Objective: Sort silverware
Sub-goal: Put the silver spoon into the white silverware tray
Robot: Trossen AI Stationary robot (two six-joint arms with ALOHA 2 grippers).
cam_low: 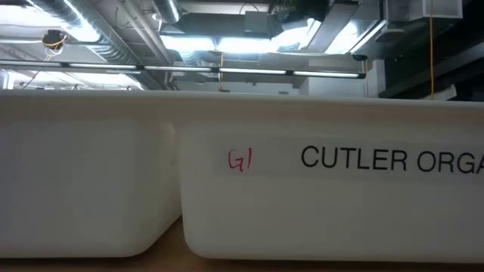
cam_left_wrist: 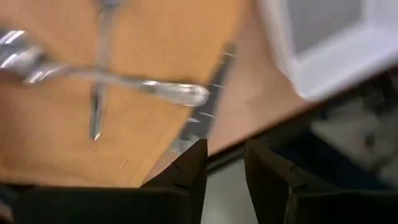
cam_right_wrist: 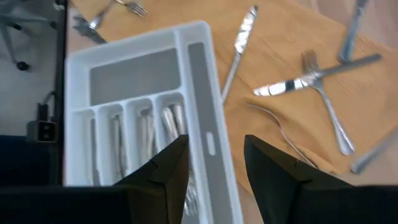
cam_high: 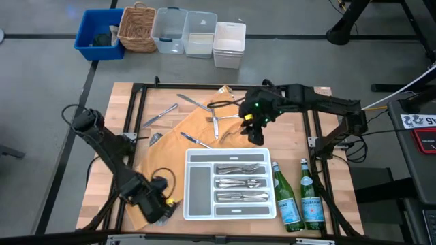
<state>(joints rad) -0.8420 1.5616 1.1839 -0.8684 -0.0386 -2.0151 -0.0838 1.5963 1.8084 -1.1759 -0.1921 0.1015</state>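
Loose silverware lies on a tan cloth: a knife, a fork, crossed pieces and a small knife. More silverware lies in three slots of the white divided tray. My right gripper is open and empty above the cloth, just beyond the tray's far edge. Its wrist view shows the tray, a knife and a fork. My left gripper is open and empty at the cloth's near left, beside the tray. Its wrist view shows crossed pieces.
Two green glass bottles stand right of the tray. A blue bin, a wicker basket and clear containers sit beyond the table's far edge. Black frame rails run along the table. The tray's wall fills the low view.
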